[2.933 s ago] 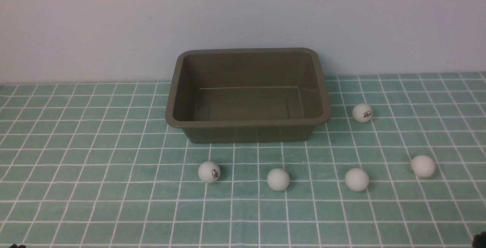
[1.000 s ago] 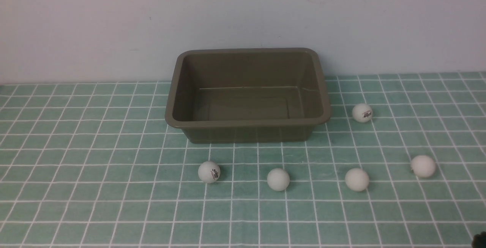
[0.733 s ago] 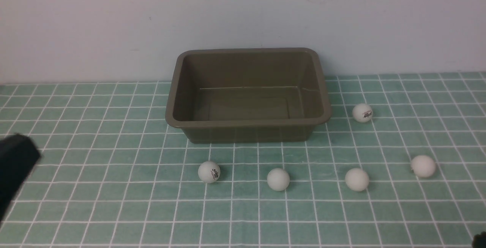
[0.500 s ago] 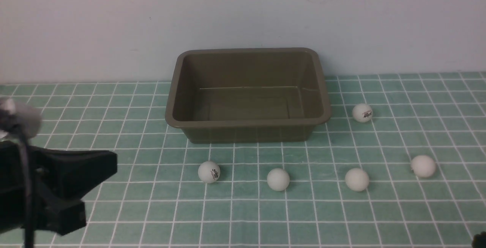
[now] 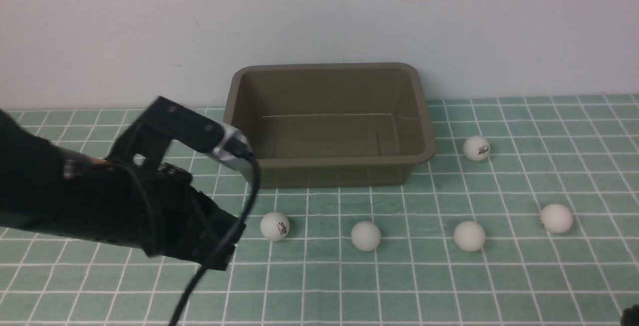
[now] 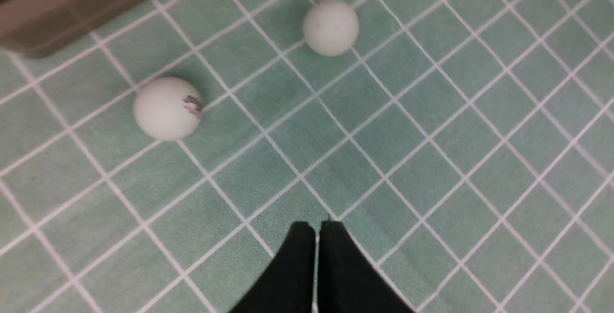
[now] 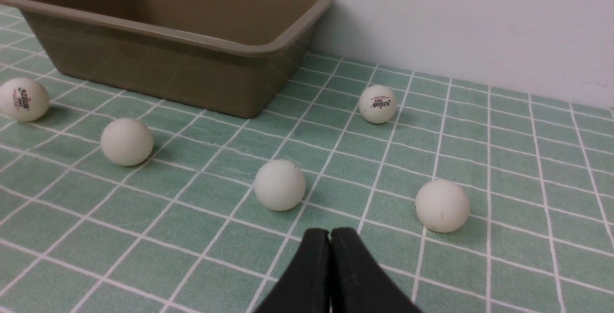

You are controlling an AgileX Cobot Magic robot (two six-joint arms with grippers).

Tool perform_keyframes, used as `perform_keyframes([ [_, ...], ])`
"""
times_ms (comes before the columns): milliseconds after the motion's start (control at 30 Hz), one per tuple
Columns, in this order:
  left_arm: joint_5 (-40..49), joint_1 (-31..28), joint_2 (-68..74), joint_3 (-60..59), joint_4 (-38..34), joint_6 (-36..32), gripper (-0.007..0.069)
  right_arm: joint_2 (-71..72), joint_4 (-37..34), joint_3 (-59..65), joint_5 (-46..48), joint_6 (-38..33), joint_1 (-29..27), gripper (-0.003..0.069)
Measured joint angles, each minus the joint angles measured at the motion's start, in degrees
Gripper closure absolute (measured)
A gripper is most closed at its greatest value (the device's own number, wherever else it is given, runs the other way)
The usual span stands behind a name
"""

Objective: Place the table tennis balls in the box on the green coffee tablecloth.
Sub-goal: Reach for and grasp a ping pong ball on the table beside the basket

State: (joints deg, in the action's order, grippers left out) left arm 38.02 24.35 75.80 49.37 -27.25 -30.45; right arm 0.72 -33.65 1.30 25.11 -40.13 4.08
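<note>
- Box [image 5: 329, 163] sits at the back of the cloth [image 5: 449, 286], close to the wall [image 5: 100, 31]. Its inside is bare.
- Five balls, all out on the cloth.
- Ball 1 [image 5: 274, 226] (logo), ball 2 [image 5: 366, 236] and ball 3 [image 5: 469, 236] lie in a loose row in front of the box.
- Ball 4 [image 5: 556, 218] is further right. Ball 5 [image 5: 476, 148] (logo) is near the box's right end, apart from it.
- Left gripper [image 6: 316, 229]: jaws pressed together, nothing between them. It is over the cloth, near ball 1 but clear of it. The tips do not touch the cloth.
- Right gripper [image 7: 330, 234]: jaws pressed together, empty. It is raised on the near side of balls 3 and 4, apart from both.
- Progress: nothing done. No ball held, none in the box, so all five are left to lift and drop in.
- Judgement: ball 1 looks the likely first pick for the left arm. The jaws must spread before any grasp.
</note>
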Motion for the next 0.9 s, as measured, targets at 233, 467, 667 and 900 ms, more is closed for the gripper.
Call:
perform_keyframes([
  [233,-3.77,2.50,12.39,8.53,23.82,36.76,0.0622,0.00,0.00,0.00,0.00,0.00,0.00,0.0673],
  [467,-3.31,2.50,20.40,15.73,25.55,44.14,0.0490,0.00,0.00,0.00,0.00,0.00,0.00,0.0673],
  [667,-2.20,2.50,23.07,16.69,23.43,44.19,0.0265,0.00,0.00,0.00,0.00,0.00,0.00,0.0673],
  [900,-3.25,2.56,26.51,16.91,21.78,44.19,0.0111,0.00,0.00,0.00,0.00,0.00,0.00,0.0673],
])
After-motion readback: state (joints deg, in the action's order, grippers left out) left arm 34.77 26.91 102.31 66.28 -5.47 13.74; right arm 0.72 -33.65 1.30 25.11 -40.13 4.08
